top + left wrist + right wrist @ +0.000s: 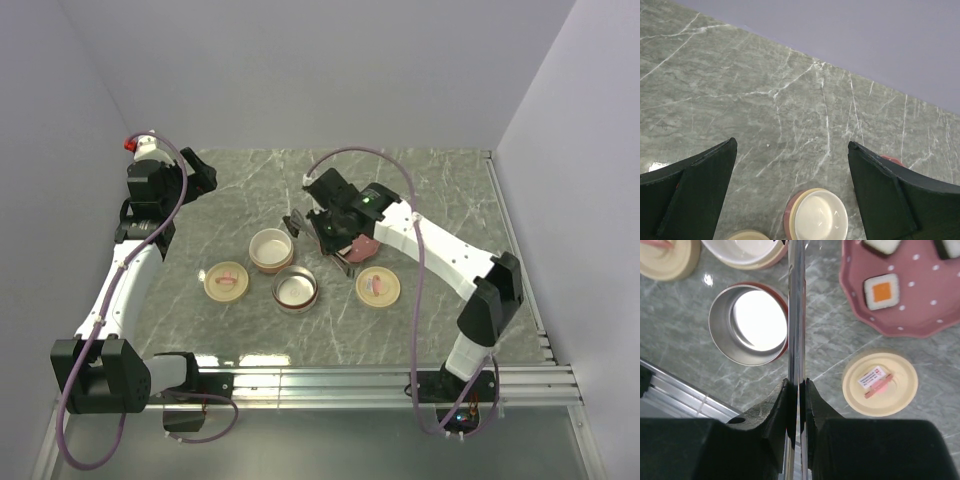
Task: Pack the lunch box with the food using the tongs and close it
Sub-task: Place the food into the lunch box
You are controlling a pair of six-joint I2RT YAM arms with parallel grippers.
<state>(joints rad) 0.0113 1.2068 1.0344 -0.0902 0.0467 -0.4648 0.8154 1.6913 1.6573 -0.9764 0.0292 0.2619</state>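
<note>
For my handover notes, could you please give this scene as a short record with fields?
right gripper: shut on the long thin grey metal tongs
left gripper: open, empty, above the grey marble table
food: orange-centred sushi piece on the pink dotted plate
round steel container: open, empty
round cream lid: lying on the table near the plate

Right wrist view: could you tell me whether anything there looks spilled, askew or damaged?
Nothing stands out. The right gripper is shut on the tongs, the sushi pieces sit on the pink plate, and the steel container stands upright, empty.
</note>
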